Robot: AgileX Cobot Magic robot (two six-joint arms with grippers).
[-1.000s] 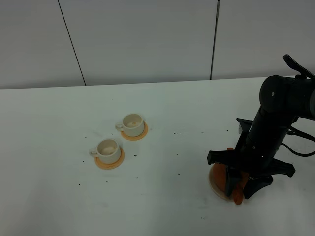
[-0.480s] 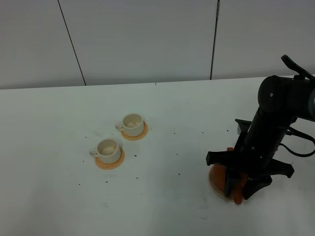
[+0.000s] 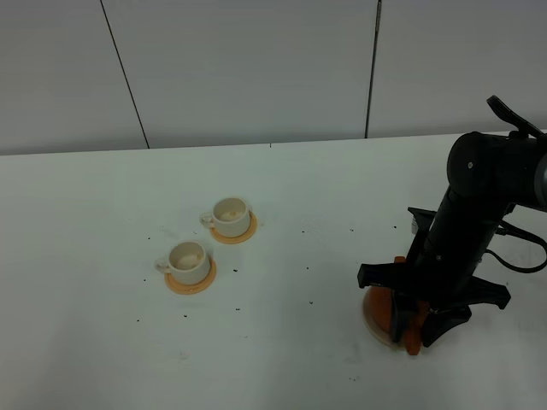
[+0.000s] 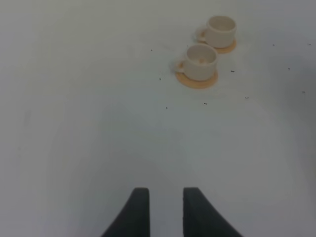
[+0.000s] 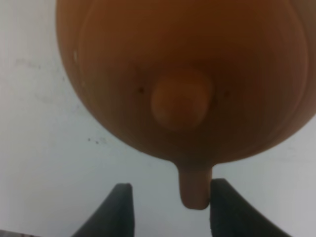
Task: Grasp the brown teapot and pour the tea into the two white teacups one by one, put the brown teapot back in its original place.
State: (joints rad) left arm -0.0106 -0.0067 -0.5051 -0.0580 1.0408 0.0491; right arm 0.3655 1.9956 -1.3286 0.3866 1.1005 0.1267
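Teapot: sitting upright with lid on, on the tan coaster at the right of the bench, well apart from the cups. Not being lifted yet. Judging the grasp to be the step in hand, with both pours and the return to come.

Sticking out toward the wrist camera, the handle is lying between the fingers of the right pincer. Standing open and straddling that handle from above. Lying close against one finger, perhaps touching it, while leaving a clear gap to the other, so gripping nothing firmly as yet. Pointing straight down over the pot, likely because the handle is the one part narrow enough to clamp, and the part giving control of the tilt when pouring.

Hiding most of the pot in the high view behind the arm, leaving only slivers of brown and the coaster's rim showing.

Far cup and near cup: sitting close together left of centre, each on its own orange coaster. Showing pale insides, with no dark tea visible.

Left pincer: hanging open and empty over bare bench, facing the cups, presumably parked clear of the pouring path.
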